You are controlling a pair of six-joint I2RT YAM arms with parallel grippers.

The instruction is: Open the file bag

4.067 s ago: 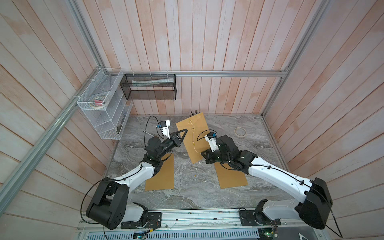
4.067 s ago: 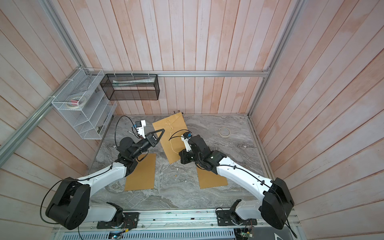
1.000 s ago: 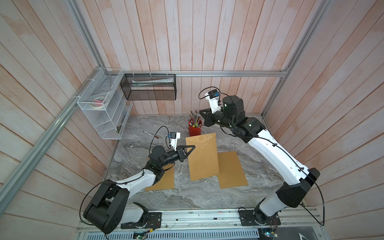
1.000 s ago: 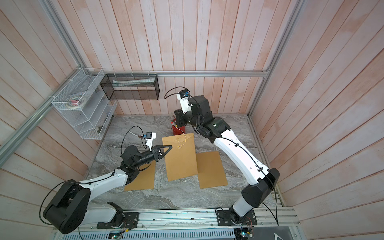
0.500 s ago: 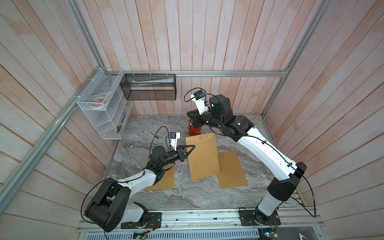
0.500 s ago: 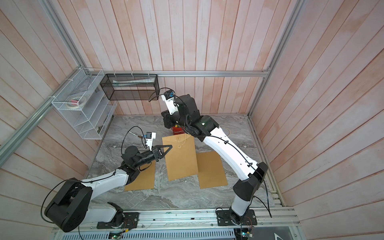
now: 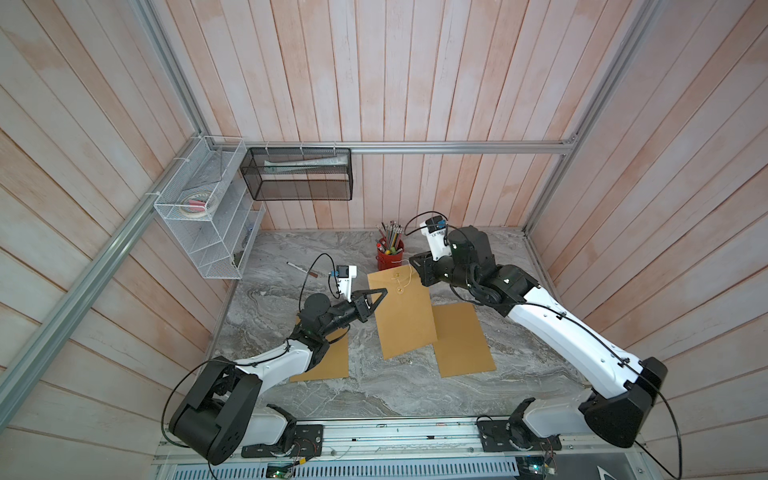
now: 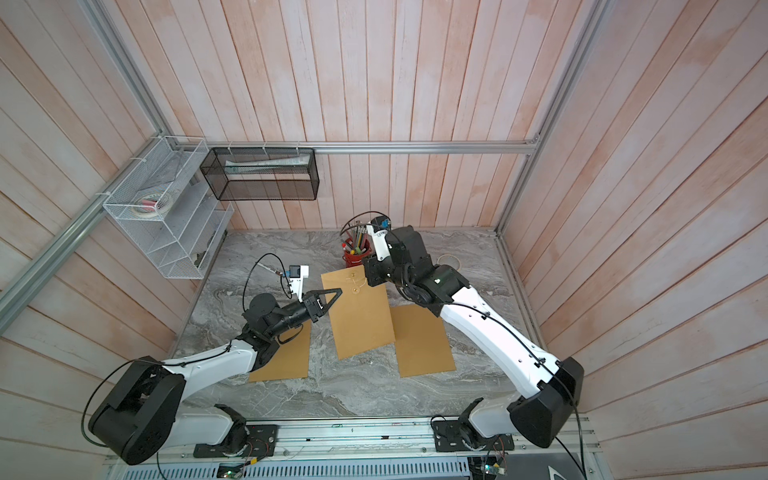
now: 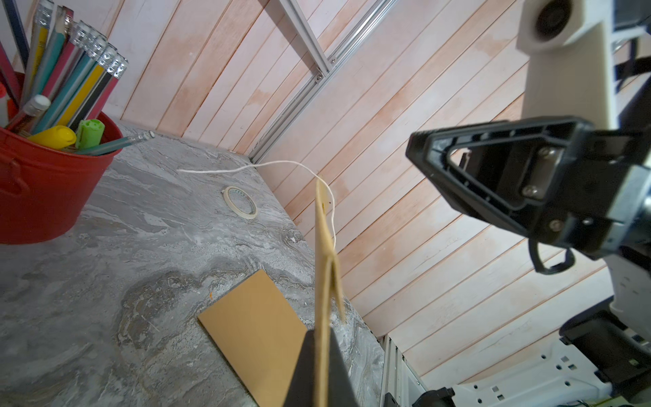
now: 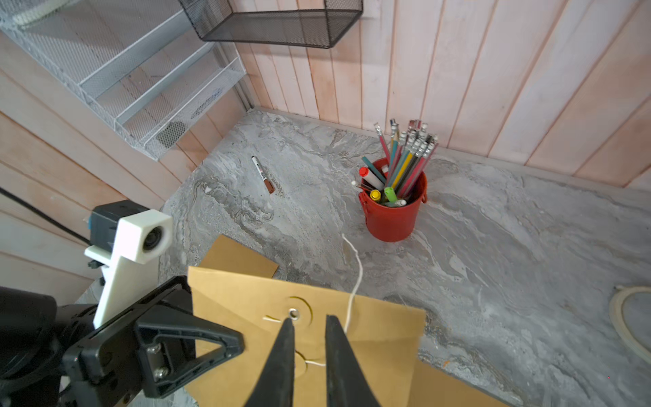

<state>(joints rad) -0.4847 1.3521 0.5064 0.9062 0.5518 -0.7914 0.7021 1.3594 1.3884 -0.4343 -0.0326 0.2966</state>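
Fingers on the left [image 9: 303, 377] pinch the file bag [image 9: 322, 264] (shut); right fingers [image 10: 278, 366] hover slightly parted, empty.

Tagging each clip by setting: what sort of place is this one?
Probably a mock office desk inside a panelled robot test booth: a red pot of pencils, wire shelves on the wall, and brown envelopes on a marble-look tabletop.

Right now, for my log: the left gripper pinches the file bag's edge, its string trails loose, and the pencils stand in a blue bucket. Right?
The bucket is red, not blue; the right wrist view shows it. The left gripper pinching the file bag, loose string and pencils all hold.
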